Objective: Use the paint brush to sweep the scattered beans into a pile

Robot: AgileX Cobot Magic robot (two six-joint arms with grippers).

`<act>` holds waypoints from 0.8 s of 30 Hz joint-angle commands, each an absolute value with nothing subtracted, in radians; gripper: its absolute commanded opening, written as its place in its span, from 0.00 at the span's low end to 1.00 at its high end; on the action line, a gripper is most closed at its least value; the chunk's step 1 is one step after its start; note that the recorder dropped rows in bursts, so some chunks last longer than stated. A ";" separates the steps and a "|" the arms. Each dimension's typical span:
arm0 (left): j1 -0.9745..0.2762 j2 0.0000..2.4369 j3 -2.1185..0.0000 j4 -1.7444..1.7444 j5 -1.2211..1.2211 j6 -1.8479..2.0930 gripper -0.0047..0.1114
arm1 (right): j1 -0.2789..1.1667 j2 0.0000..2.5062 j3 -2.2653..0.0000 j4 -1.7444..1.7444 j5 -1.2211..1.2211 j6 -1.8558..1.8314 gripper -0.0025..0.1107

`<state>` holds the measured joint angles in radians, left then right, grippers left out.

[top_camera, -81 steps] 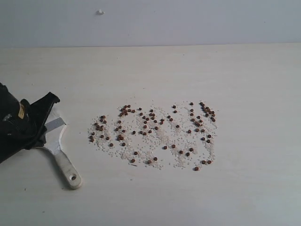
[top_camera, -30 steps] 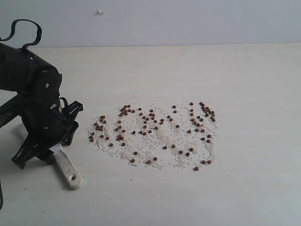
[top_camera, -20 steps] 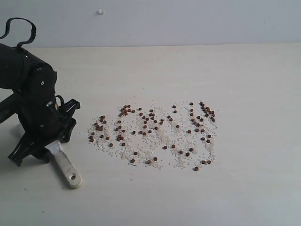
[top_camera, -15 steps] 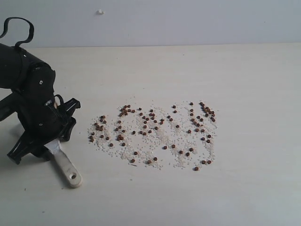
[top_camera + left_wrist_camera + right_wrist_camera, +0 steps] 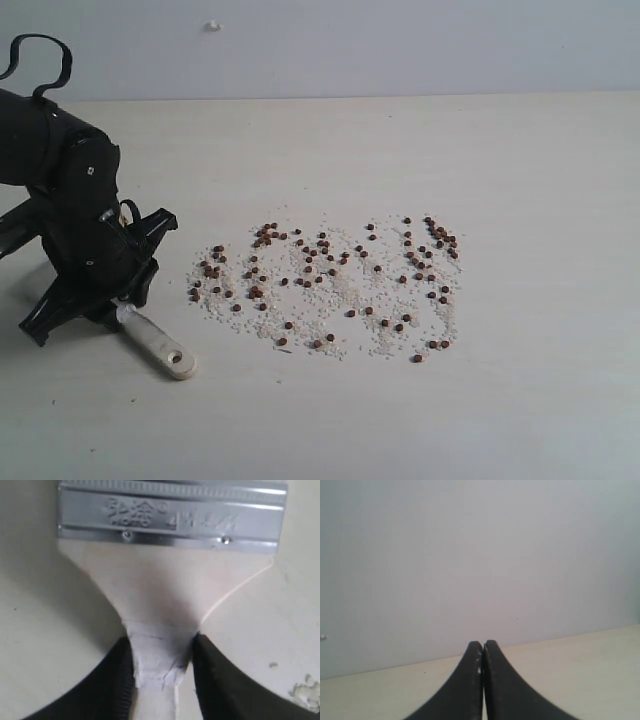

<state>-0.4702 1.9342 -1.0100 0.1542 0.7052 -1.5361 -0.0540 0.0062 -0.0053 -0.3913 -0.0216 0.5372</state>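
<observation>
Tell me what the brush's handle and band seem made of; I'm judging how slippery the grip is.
The paint brush handle looks like pale wood, matte cream, perhaps painted: the coating seems cracked at the neck. The band looks like metal: shiny silver, stamped lettering, small rivets.

left gripper [image 5: 115, 305]: down at table level, far left, over the paint brush's head end; its own body hides the jaws
paint brush [image 5: 156, 341]: only the cream handle shows, flat on the table, holed end pointing lower right
beans [image 5: 330, 275]: loose wide spread mid-table among whitish crumbs [image 5: 345, 290], apart from the brush
table [image 5: 520, 170]: pale wood
wall [image 5: 400, 45]: grey
</observation>
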 commanded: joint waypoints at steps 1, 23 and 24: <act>-0.467 1.958 -1.003 0.098 0.684 -1.532 0.04 | -0.058 0.000 0.000 -0.397 -0.028 0.537 0.02; -0.665 1.701 -1.003 0.365 0.815 -1.921 0.04 | -0.058 0.000 0.000 -0.397 -0.028 0.537 0.02; -0.670 1.690 -1.003 0.365 0.823 -1.925 0.04 | -0.058 0.000 0.000 -0.397 -0.028 0.537 0.02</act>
<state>-0.6490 1.7212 -1.0041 0.3388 0.7903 -1.8899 -0.0540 0.0062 -0.0053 -0.3913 -0.0216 0.5372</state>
